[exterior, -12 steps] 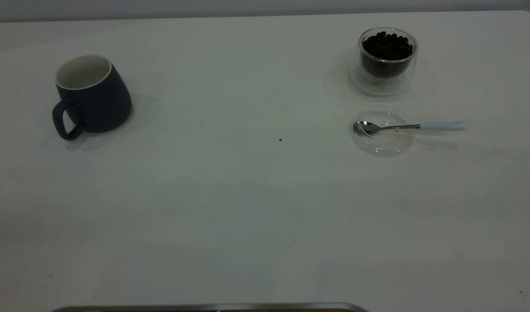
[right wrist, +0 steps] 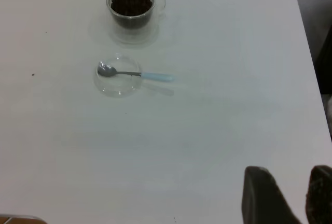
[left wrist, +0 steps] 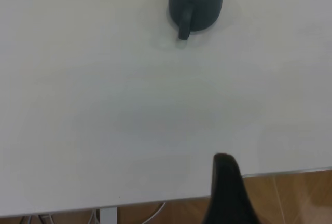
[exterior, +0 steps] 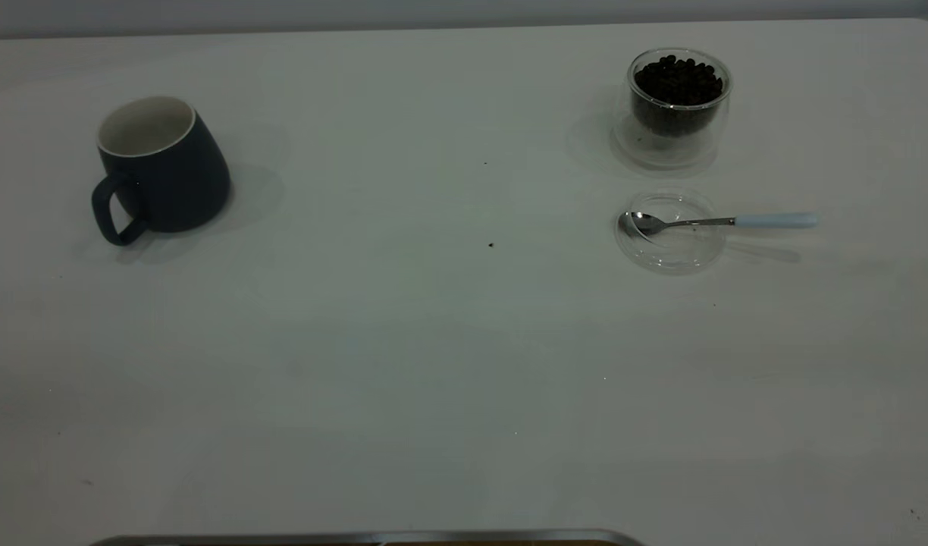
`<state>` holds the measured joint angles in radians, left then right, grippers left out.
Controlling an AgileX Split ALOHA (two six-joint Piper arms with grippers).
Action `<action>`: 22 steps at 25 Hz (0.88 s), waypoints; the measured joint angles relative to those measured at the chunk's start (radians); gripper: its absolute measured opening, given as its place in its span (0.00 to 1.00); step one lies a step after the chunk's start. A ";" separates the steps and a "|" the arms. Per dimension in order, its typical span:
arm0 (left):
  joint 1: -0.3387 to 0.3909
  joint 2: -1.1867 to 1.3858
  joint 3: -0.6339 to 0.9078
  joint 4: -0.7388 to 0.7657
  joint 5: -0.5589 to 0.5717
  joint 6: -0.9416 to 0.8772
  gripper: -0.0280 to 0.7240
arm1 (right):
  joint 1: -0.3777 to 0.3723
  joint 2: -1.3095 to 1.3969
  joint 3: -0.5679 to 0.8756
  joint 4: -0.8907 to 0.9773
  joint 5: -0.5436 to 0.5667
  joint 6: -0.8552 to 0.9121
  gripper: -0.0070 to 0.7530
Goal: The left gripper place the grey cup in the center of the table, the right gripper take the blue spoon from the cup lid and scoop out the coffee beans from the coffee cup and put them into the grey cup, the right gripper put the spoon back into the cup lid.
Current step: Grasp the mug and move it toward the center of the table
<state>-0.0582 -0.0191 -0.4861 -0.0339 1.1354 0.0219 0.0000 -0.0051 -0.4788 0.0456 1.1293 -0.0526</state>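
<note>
While its jaws stand parted, the right gripper (right wrist: 288, 193) holds nothing.

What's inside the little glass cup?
The coffee cup is filled with dark coffee beans, heaped nearly to the rim. Only the top beans and those against the glass show; whatever lies deeper in the pile is covered.
</note>
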 joint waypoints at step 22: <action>0.000 0.003 -0.026 0.000 -0.020 0.000 0.78 | 0.000 0.000 0.000 0.000 0.000 0.000 0.32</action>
<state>-0.0582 -0.0158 -0.5126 -0.0339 1.1153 0.0219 0.0000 -0.0051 -0.4788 0.0456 1.1293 -0.0526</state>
